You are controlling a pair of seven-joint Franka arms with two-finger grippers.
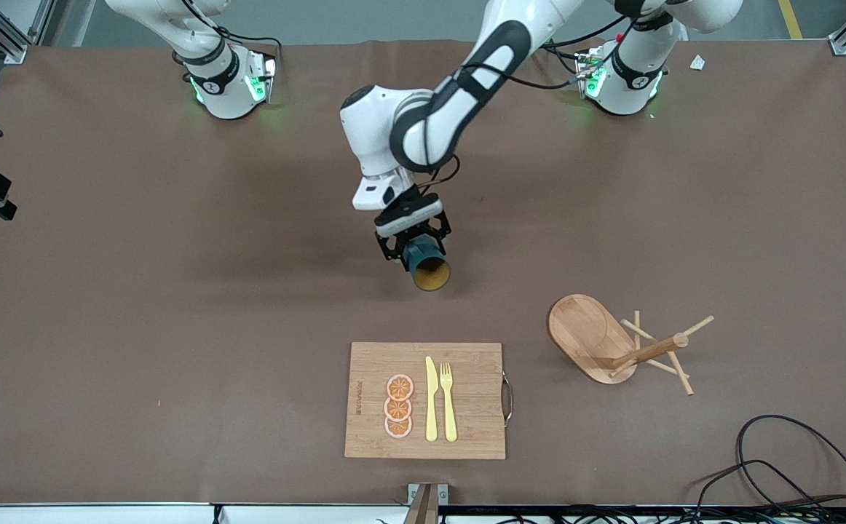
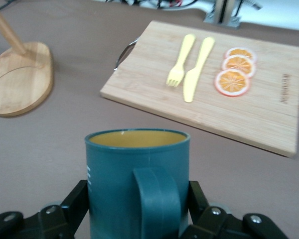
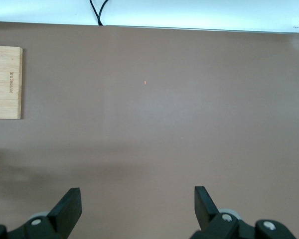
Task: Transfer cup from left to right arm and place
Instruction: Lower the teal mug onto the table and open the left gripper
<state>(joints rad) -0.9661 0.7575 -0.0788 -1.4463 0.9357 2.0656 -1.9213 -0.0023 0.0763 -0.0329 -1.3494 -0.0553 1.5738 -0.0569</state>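
Note:
The dark teal cup (image 1: pixel 427 266) with a mustard-yellow inside is held in my left gripper (image 1: pixel 412 244), which is shut on its sides. The cup hangs over the bare table mid-way along it, tilted with its mouth toward the front camera. In the left wrist view the cup (image 2: pixel 137 174) fills the space in my left gripper (image 2: pixel 138 204), its handle facing the camera and a black finger (image 2: pixel 78 201) against each side. My right gripper (image 3: pixel 138 201) is open and empty over bare table; it is at the left edge of the front view.
A wooden cutting board (image 1: pixel 474 393) with a yellow knife (image 1: pixel 431 400), fork (image 1: pixel 448 400) and orange slices (image 1: pixel 398 406) lies nearer the front camera than the cup. A wooden mug tree (image 1: pixel 612 342) stands upright toward the left arm's end. Cables (image 1: pixel 780 466) lie at the table's front corner.

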